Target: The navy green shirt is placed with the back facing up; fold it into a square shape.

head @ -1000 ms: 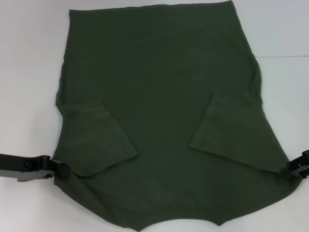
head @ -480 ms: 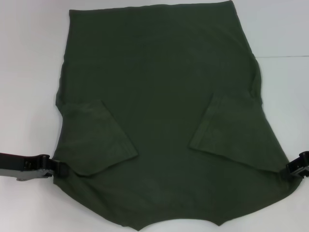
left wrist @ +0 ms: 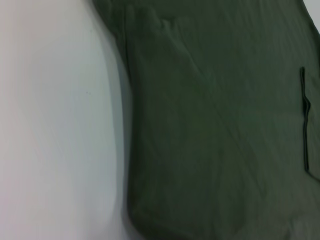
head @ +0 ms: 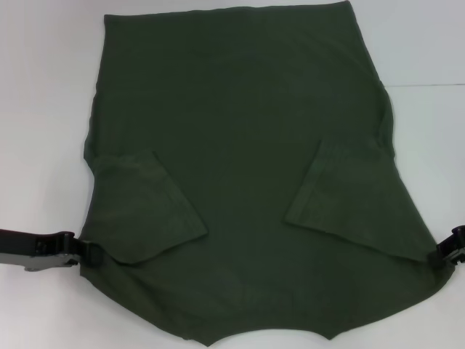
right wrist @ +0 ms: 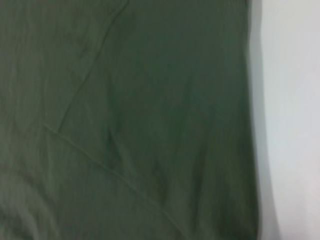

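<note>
Barely anything's moved since a second ago, just the right gripper [head: 452,251] sliding a touch outward toward the bench's right edge, while the left gripper [head: 78,251] stays put at the shirt's left edge. Both sit right at the cloth's side edges near the front, but I can't tell if either one is pinching it. The navy green shirt [head: 243,167] lies flat, covering most of the white bench [head: 43,94], plain side up, both sleeves folded inward. Bare bench shows along both sides for room. No lettering visible anywhere.
</note>
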